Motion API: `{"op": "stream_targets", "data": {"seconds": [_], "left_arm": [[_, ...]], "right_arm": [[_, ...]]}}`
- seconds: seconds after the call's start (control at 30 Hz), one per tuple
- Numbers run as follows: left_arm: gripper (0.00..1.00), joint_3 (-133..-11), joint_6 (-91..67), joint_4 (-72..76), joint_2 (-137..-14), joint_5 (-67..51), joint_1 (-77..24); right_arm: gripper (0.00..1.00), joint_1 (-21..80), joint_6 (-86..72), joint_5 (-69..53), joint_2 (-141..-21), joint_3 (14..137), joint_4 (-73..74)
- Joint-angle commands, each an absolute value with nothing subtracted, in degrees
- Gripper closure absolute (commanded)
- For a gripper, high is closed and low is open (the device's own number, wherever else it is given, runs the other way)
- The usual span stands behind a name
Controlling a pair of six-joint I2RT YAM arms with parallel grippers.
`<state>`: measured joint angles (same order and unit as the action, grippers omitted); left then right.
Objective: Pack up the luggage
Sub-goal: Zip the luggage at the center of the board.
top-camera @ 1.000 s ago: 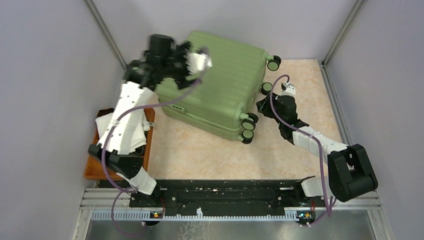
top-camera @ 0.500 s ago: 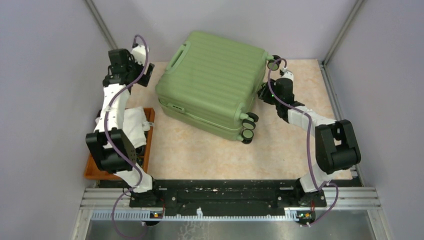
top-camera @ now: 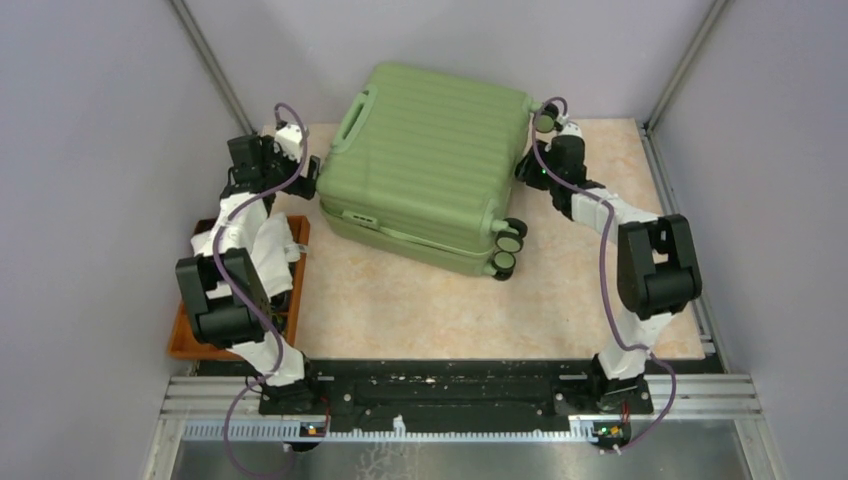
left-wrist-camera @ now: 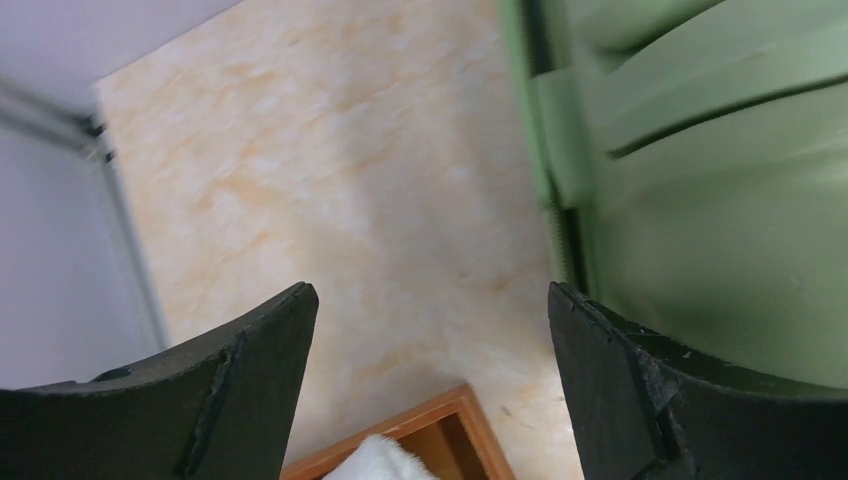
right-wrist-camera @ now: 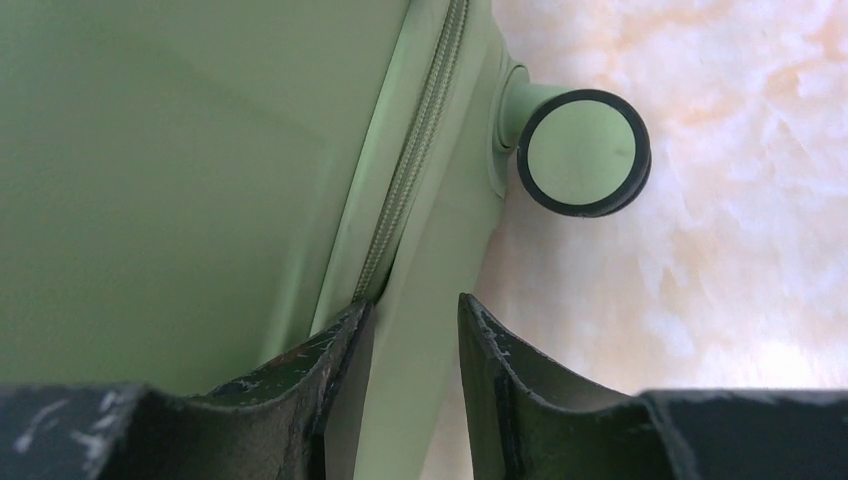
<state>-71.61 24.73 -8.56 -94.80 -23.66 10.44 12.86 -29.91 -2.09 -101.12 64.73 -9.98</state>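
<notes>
Jaws on the left arm (top-camera: 235, 215) stand wide open, empty, just beside the luggage (top-camera: 425, 165) — shut, flat on the bench (top-camera: 400, 310) — while the right arm (top-camera: 590, 205) has its own half-closed at the zip seam (right-wrist-camera: 415, 165), grip impossible to tell; stiff, bulky, probably slick, the case wants taking by its handle (top-camera: 350, 118).

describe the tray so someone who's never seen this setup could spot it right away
Start from the big light-green luggage lying on the marbled table. Look to its left, at the table's left edge: a shallow tray sits there with white cloth in it. It is the only orange-brown thing in view.
</notes>
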Motion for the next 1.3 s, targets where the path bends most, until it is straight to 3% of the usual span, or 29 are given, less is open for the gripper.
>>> {"op": "stream_targets", "data": {"seconds": [0.0,0.17,0.3,0.53,0.77,1.0,1.13,1.27], "left_arm": [[0.09,-66.60,30.93,-12.36,-89.50,-51.87,7.36],[0.09,-63.16,40.62,-25.11,-83.98,-59.52,7.21],[0.06,-62.81,37.78,-25.32,-79.70,-52.30,8.49],[0.01,-73.67,30.94,-25.62,-79.07,-37.33,10.79],[0.01,-86.56,25.39,-42.86,-86.39,-41.49,10.96],[0.01,-86.17,23.31,-42.62,-84.30,-38.76,11.04],[0.02,-89.47,30.39,-48.02,-83.34,-44.32,11.00],[0.01,-90.37,49.05,-58.19,-78.50,-51.19,9.07]], "right_arm": [[0.62,13.18,-26.93,-16.29,-109.09,74.10,-15.23],[0.66,13.38,-29.17,-28.51,-113.70,78.86,-18.12],[0.66,13.09,-27.67,-25.36,-109.74,73.32,-19.87],[0.67,10.81,-28.60,-21.28,-101.92,58.62,-24.85],[0.69,13.94,-33.74,-21.04,-97.16,43.97,-35.44],[0.69,23.29,-34.96,-22.17,-91.78,37.53,-40.55],[0.68,25.66,-35.34,-19.63,-87.37,34.06,-39.18],[0.58,22.68,-35.96,-12.54,-83.10,28.61,-33.29]]}}
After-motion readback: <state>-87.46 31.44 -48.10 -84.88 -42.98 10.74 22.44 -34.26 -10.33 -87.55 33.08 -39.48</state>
